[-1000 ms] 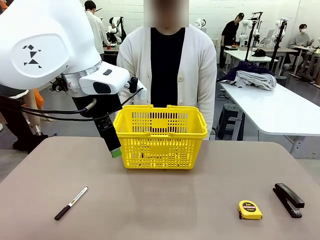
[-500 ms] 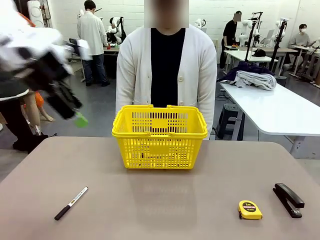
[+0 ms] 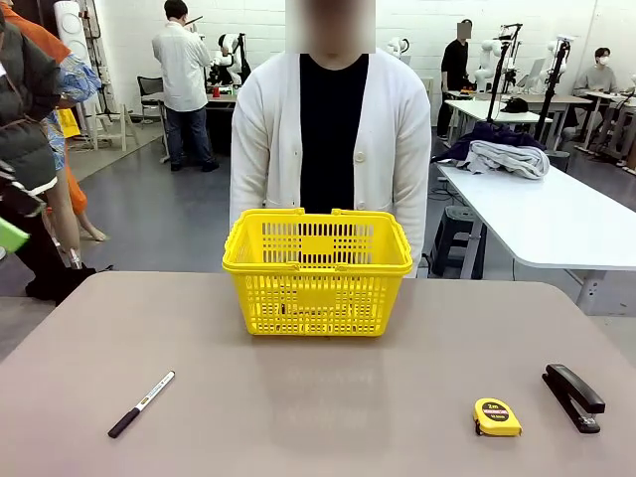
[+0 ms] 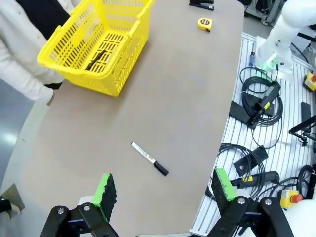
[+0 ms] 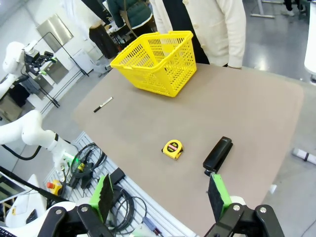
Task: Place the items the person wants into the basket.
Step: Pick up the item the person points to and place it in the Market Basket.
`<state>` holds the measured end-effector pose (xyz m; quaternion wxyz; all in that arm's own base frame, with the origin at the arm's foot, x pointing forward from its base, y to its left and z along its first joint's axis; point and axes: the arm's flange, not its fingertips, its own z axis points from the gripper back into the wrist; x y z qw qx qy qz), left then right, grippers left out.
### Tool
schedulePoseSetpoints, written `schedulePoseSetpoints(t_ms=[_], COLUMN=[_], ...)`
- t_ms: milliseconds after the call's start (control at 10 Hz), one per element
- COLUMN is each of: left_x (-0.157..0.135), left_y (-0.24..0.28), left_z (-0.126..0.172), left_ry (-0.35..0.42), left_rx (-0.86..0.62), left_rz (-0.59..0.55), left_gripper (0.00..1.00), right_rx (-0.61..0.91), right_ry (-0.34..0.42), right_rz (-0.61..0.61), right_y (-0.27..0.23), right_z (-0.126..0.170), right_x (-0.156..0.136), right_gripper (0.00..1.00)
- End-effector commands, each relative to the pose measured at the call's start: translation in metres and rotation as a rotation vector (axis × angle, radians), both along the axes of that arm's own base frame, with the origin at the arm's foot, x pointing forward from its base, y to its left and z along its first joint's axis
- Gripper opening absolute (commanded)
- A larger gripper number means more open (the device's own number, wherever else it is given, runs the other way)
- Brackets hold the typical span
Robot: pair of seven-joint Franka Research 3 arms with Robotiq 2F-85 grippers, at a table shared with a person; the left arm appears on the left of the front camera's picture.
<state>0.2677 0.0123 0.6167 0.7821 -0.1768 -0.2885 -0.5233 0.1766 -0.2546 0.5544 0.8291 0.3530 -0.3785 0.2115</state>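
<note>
Near the front-left corner of the table: a white-barrelled marker, black cap toward the front edge. Lies slantwise, untouched. Not a wanted item, yet easy to mistake for the pen, being just as slim.

In the left wrist view, the left gripper. Hangs high, well apart from everything on the table, fingers spread wide, holding nothing.

At the middle of the far edge: the yellow basket, handles folded down, with the person standing just behind it. On the basket floor, dark shapes — too small to tell apart.

Near the front-right corner: a small yellow tape measure and, near it toward the right edge, the black stapler, not yet in the basket.

High off that side, the right gripper, fingers wide apart and empty.

Likely trouble: closing on the tape measure instead of the stapler, given the closeness of the two — or knocking the stapler off the right edge through an off-centre grasp.
</note>
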Motion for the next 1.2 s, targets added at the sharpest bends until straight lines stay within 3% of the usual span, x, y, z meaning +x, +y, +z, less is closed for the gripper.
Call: schedulePoseSetpoints(t_ms=[0,300,500,800,1100], left_x=[0.002,0.004,0.011,0.026,0.014], left_y=[0.028,0.066,0.084,0.107,0.115], left_z=[0.005,-0.003,-0.007,-0.017,-0.021], left_ry=[0.002,-0.001,0.024,0.0,-0.062], left_rx=[-0.01,-0.096,-0.141,-0.223,-0.225], left_rz=[0.014,-0.007,-0.117,-0.192,-0.205], left_gripper=[1.0,1.0,1.0,1.0,1.0], right_rx=[0.012,0.012,0.012,0.012,0.012], right_ry=[-0.02,-0.02,-0.02,-0.02,-0.02], right_rz=[0.005,0.005,0.005,0.005,0.005], right_y=[0.0,0.0,0.0,0.0,0.0], right_z=[0.001,0.001,0.001,0.001,0.001], right_x=[0.001,0.001,0.001,0.001,0.001], right_gripper=[1.0,1.0,1.0,1.0,1.0])
